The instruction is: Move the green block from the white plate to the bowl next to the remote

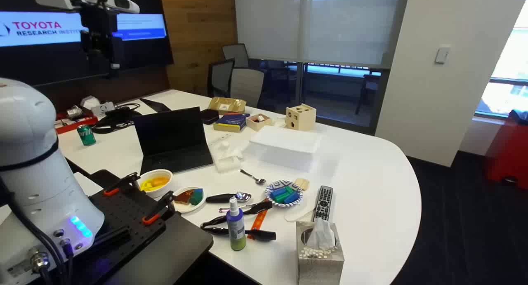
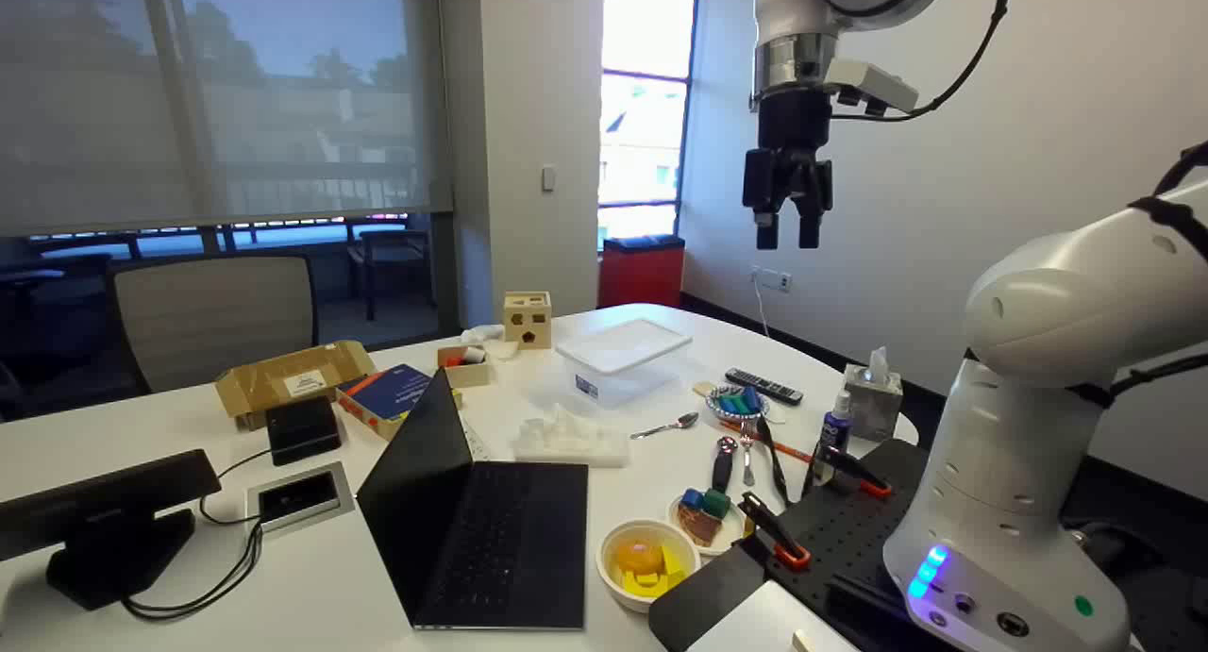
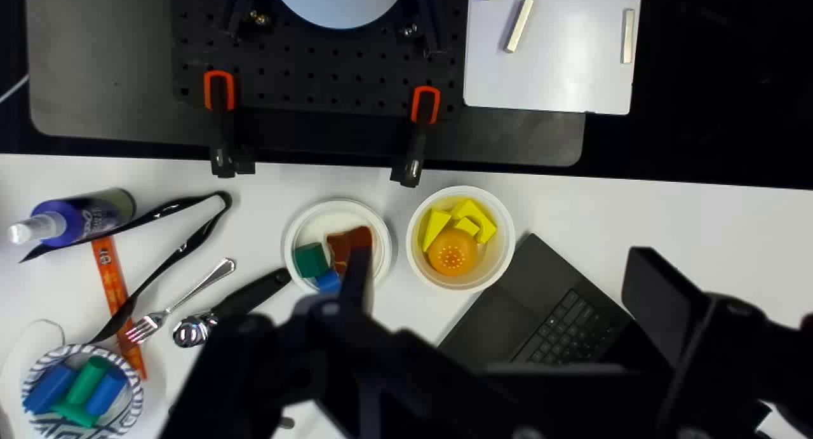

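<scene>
The green block (image 3: pixel 310 260) sits on the white plate (image 3: pixel 336 218) beside a brown piece and a blue block. The block (image 1: pixel 196 197) and plate (image 1: pixel 187 208) also show in both exterior views (image 2: pixel 714 504). The blue-and-white patterned bowl (image 1: pixel 269 191) holds several blue and green blocks; it shows at lower left in the wrist view (image 3: pixel 134 398). The dark remote (image 1: pixel 324 203) lies beside the bowl, also in an exterior view (image 2: pixel 764 386); it is not clearly visible in the wrist view. My gripper (image 2: pixel 788 235) is open and empty, high above the table; its fingers (image 3: pixel 502 261) are wide apart.
A white dish (image 3: pixel 508 251) with yellow pieces stands next to the plate. A laptop (image 2: pixel 519 548), spray bottle (image 1: pixel 236 227), tongs (image 1: pixel 255 234), scoop (image 3: pixel 248 296), fork (image 3: pixel 200 286), tissue box (image 1: pixel 319 262), plastic bin (image 1: pixel 284 149) and two clamps (image 3: pixel 219 121) are around.
</scene>
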You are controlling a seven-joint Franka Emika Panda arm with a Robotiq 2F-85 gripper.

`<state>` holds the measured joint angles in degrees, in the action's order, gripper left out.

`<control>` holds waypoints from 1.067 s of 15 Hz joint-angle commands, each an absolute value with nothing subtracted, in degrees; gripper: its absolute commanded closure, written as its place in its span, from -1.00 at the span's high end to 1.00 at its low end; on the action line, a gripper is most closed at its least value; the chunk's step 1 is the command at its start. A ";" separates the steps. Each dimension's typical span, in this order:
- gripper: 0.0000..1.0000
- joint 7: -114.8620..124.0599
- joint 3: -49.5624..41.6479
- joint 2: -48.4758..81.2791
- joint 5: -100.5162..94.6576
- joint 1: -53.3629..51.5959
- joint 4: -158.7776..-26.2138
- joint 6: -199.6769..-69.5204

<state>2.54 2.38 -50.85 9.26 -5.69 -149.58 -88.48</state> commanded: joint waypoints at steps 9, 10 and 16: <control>1.00 11.00 5.46 -35.61 12.82 -1.24 -150.93 -113.88; 1.00 12.75 5.53 -31.87 13.31 -0.82 -151.43 -118.62; 1.00 18.20 2.40 -7.97 18.95 0.45 -151.47 -139.15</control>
